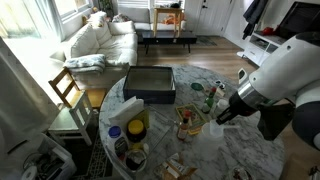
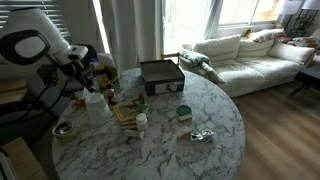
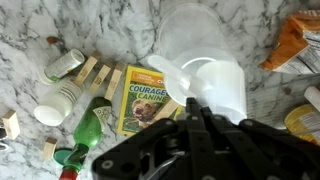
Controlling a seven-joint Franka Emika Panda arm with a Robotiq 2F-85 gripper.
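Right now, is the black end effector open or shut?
Shut. In the wrist view the end effector has its jaws together with barely a gap, at the translucent white plastic jug. Whether they pinch the jug, I cannot tell.

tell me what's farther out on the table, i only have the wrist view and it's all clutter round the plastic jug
Observer: A dark flat box sits at the table's edge, on the sofa side, apart from the plastic jug at the shut pincer.
Operator: is the table square
Observer: No, the marble table is round.
Operator: anything standing next to it
Observer: A wooden chair stands beside it in an exterior view.
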